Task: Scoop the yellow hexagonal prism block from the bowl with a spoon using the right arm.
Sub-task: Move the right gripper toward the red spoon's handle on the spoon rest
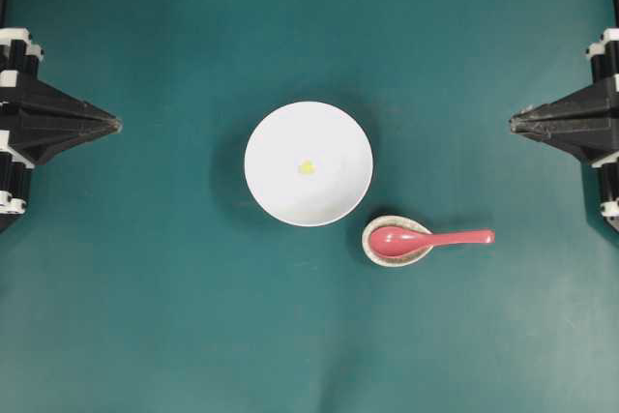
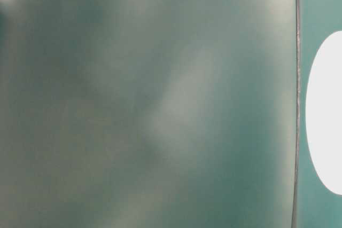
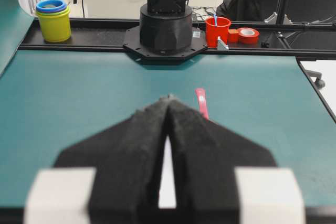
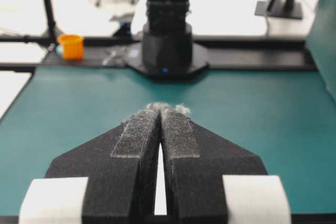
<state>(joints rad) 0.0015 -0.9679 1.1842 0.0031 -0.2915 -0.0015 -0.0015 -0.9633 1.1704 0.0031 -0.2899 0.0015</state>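
Observation:
A tiny yellow hexagonal prism block (image 1: 307, 168) lies in the middle of the white bowl (image 1: 280, 142) at the table's centre. The pink-red spoon (image 1: 430, 238) rests with its scoop in a small speckled oval dish (image 1: 377, 250), handle pointing right. My right gripper (image 1: 513, 122) is shut and empty at the right edge, well away from the spoon; in its wrist view the fingertips (image 4: 161, 109) meet. My left gripper (image 1: 117, 125) is shut at the left edge, tips (image 3: 169, 98) together. The spoon's handle (image 3: 201, 102) peeks past the left fingers.
Green mat covers the table. The opposite arm's base (image 3: 165, 22) stands at the far edge, with yellow-blue cups (image 3: 53, 19) to its left and a red cup (image 3: 217, 31) to its right. An orange cup (image 4: 71, 45) sits to the left of the other base (image 4: 167, 40). The table-level view is blurred, showing only the bowl's (image 2: 326, 116) edge.

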